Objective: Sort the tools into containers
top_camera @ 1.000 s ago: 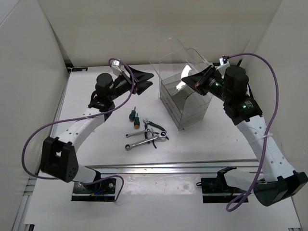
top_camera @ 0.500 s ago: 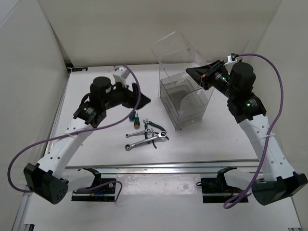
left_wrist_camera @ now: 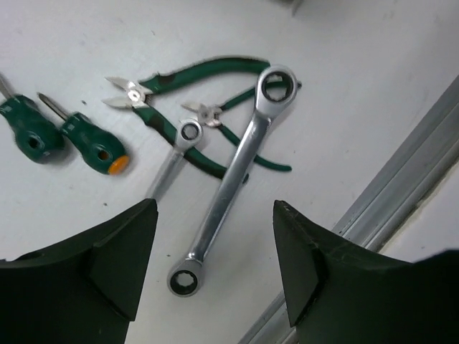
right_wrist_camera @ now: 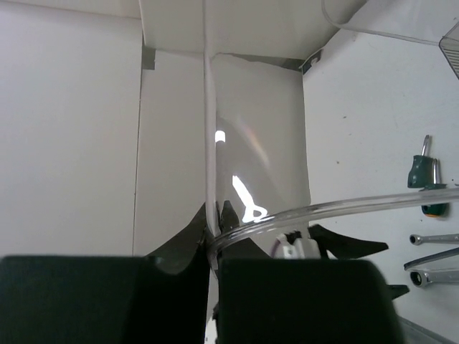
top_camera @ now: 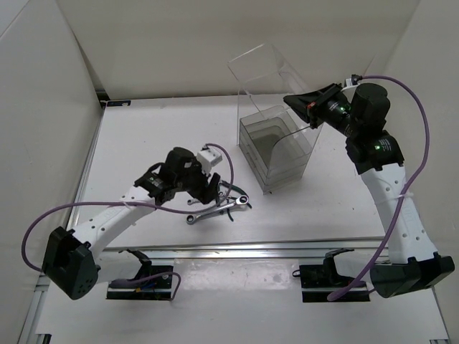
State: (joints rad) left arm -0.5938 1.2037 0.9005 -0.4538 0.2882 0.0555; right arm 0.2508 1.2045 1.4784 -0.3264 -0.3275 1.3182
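two wrenches (left_wrist_camera: 233, 175) under spread left end effector (left_wrist_camera: 213, 215); right end effector (right_wrist_camera: 214, 215) pinches lid (right_wrist_camera: 258, 129).

looking like a robotics lab test cell: sitting boxed in by plain white panel walls (top_camera: 43, 86), showing a white table (top_camera: 143, 136) edged with an aluminium rail (top_camera: 251, 247), carrying a bolted-down left arm (top_camera: 115, 215) and right arm (top_camera: 391, 193), trailing purple cable (top_camera: 427, 140).

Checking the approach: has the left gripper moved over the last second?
Yes. The left gripper has come toward the near side, from well beyond the wrenches to right over them.
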